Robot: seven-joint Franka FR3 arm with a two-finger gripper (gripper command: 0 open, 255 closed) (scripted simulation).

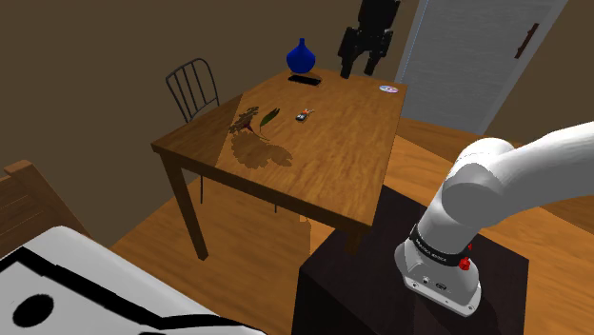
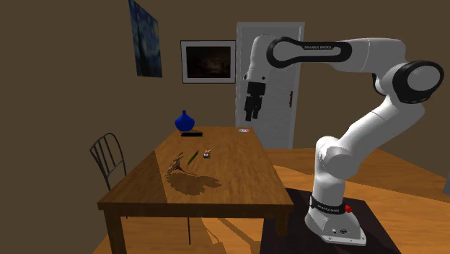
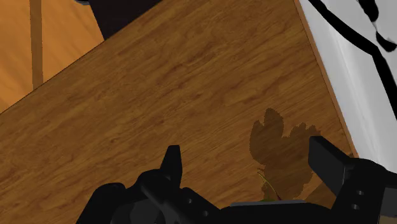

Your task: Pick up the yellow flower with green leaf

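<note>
Nearest the shoulder camera, a dark box stand carries the white arm. At 11 o'clock from the stand is a square brown wooden table. On the tabletop is a blotchy dark shadow. At 12 o'clock of it lies the flower, brownish stem and head with a dark green leaf, flat on the wood and lying free. A small red-and-black object sits at 3 o'clock of the flower, near it but apart. Farther back are a flat black slab, a round blue vase behind it, and a small pale disc at the far corner. A dark metal chair stands at 10 o'clock of the table. The all-black gripper hangs high over the table's near part, well apart from the flower. In the wrist view its fingers are spread wide over wood and shadow. A white panelled door is farthest.
</note>
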